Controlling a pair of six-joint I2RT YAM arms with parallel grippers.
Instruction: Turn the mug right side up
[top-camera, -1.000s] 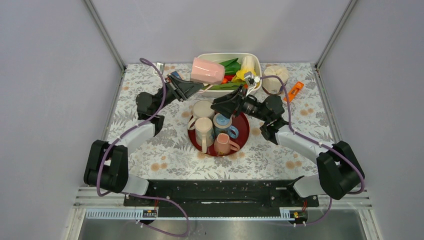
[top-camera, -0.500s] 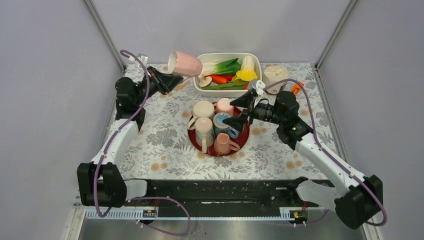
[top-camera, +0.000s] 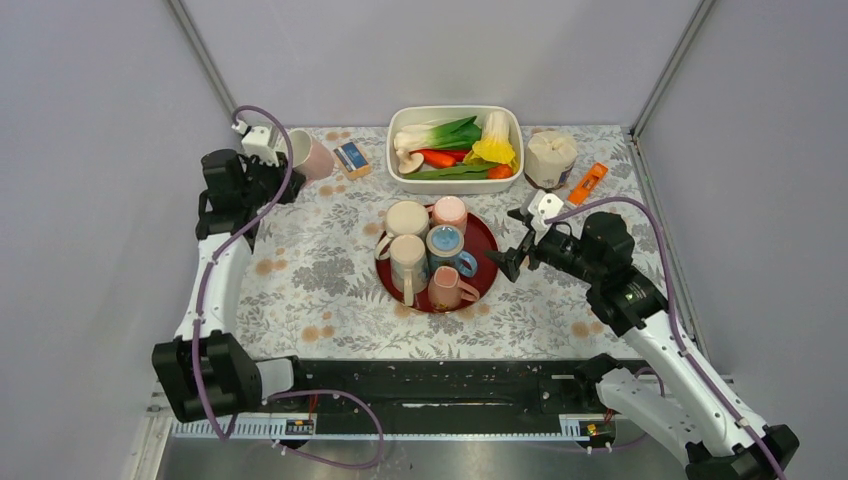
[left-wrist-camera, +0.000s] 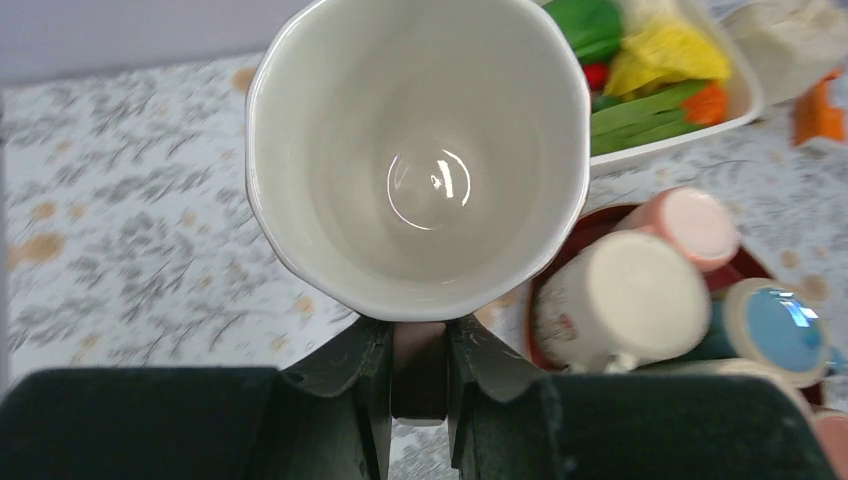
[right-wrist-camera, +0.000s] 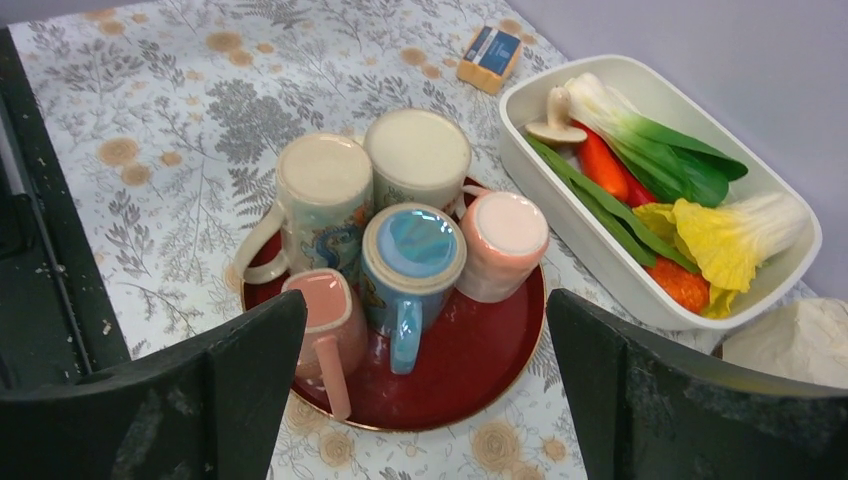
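My left gripper (top-camera: 283, 168) is at the far left corner of the table, shut on the handle of a pink mug (top-camera: 312, 156). In the left wrist view the mug (left-wrist-camera: 418, 150) turns its white inside towards the camera, and my gripper (left-wrist-camera: 418, 345) pinches the handle just below the rim. The mug is held clear of the table. My right gripper (top-camera: 508, 258) is open and empty, just right of the red tray (top-camera: 487, 252). In the right wrist view my gripper (right-wrist-camera: 425, 305) is spread wide above the tray (right-wrist-camera: 470, 385).
Several mugs stand upside down on the tray, among them a blue one (right-wrist-camera: 412, 250) and a pink one (right-wrist-camera: 503, 243). A white tub of vegetables (top-camera: 512, 128) is at the back. A small box (top-camera: 350, 159), a white bundle (top-camera: 550, 158) and an orange item (top-camera: 590, 183) lie nearby.
My left arm has swung the pink mug from over the vegetable tub to the far left corner. My right arm has drawn back from above the tray to its right side.
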